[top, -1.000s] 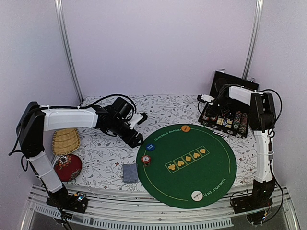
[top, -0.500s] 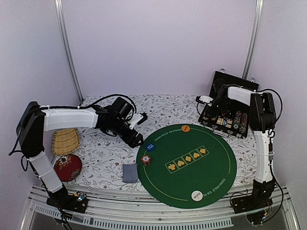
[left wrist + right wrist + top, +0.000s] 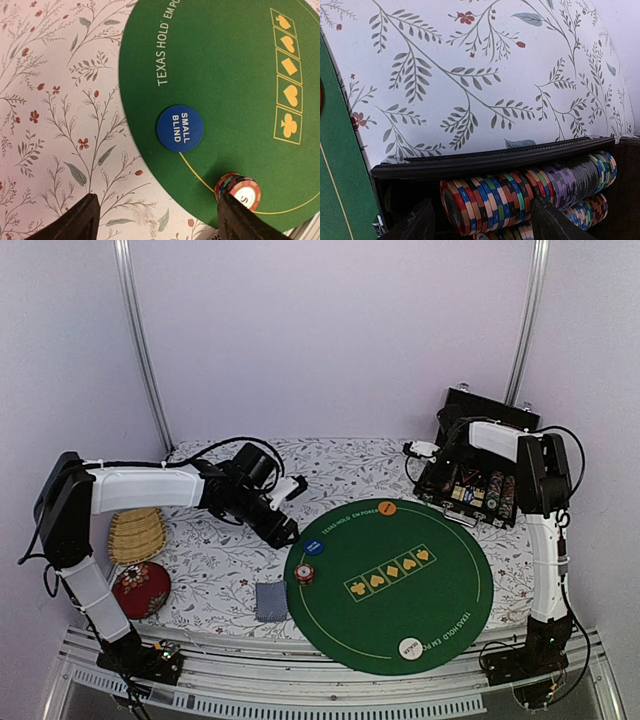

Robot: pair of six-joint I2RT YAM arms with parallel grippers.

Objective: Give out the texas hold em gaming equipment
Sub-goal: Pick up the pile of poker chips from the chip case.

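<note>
Well left of the green mat, a woven straw basket and a round red cushion lay near the table's left edge, the cushion nearer the front. Between them and the mat stretched an open strip of floral cloth, white and smooth, printed with grey sprigs and small red blossoms. The left gripper hung over the mat's left rim with its dark fingers spread wide and nothing between them. Just off the mat's left edge towards the front, a small stack of playing cards with grey-blue backs lay flat on the cloth. Just inside that edge stood a short chip stack, its rims striped red and white. Beside it, farther back, lay a flat glossy blue disc lettered SMALL BLIND, close to the mat's thin yellow line. The mat was a big felt circle, its middle bare but for a row of five yellow suit boxes. An orange disc sat at its far rim and a white disc at its near rim. Past the mat's far right edge, a black case stood with its lid raised. Rows of ridged, many-coloured chips lay on edge inside it, behind a thick dark rim. The right gripper hovered over the case's left end, fingers apart and clamping nothing visible, a chip row showing between them.
</note>
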